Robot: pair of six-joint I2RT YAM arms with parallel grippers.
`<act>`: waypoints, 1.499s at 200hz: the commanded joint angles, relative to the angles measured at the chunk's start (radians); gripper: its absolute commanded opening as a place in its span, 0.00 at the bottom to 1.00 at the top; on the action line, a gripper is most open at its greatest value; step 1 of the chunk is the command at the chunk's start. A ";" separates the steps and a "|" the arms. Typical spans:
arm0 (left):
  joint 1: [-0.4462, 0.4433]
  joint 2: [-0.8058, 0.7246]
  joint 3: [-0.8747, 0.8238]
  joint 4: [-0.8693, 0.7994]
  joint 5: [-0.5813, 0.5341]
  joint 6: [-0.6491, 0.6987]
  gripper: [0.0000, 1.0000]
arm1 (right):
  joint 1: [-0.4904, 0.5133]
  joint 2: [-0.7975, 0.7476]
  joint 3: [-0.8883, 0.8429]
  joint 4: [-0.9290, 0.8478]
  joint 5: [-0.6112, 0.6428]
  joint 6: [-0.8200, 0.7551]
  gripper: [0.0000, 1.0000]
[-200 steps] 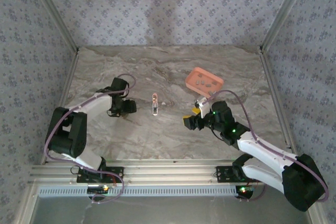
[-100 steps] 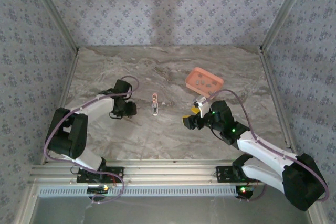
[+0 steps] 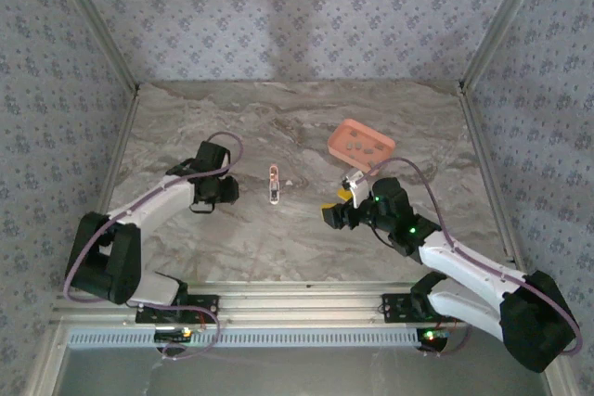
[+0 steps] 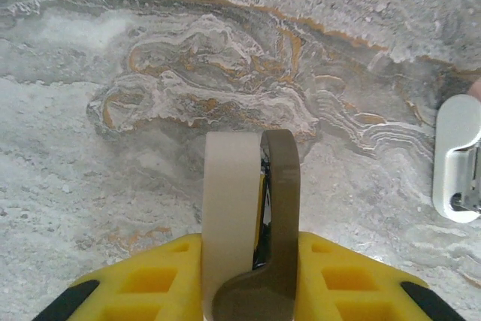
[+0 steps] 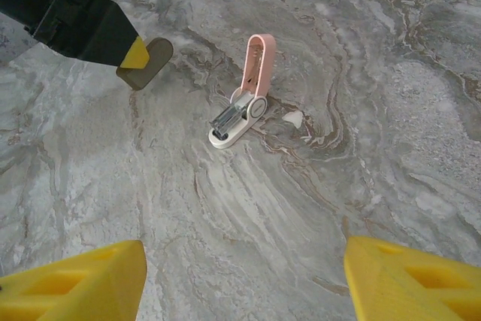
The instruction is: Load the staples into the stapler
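1. Top external view, nearest edge: the aluminium rail (image 3: 297, 308) across the front of the table, with both arm bases bolted to it.
2. Next out, on the right: the right gripper (image 3: 332, 215), low over the marble table (image 3: 278, 248). Spread wide, with a yellow pad (image 5: 75, 283) at each lower corner of the right wrist view and nothing but bare marble between them.
3. A little farther, on the left: the left gripper (image 3: 223, 190), pointing toward the middle of the table. In the left wrist view, yellow fingers closed on a cream-and-brown object (image 4: 279, 208), with just a thin dark slit between its two halves.
4. Between the two grippers, about level with the left one: the stapler (image 3: 274, 183), lying on the marble and apart from both. Opened up in the right wrist view, with the pink lid (image 5: 259, 58) standing upright and the white base (image 5: 225, 131) flat, metal channel exposed. Just beside the base, a small white fleck (image 5: 293, 118).
5. Farther back, right of centre: the salmon-pink tray (image 3: 371, 134), well apart from the stapler. Holds the staples (image 3: 355, 146), several tiny dark strips lying loose inside.
6. Farthest: patterned walls (image 3: 297, 16) on three sides.
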 commanded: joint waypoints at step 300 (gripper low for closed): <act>-0.105 -0.311 -0.113 0.408 0.617 0.284 0.16 | 0.043 0.106 0.116 0.132 -0.069 0.174 0.70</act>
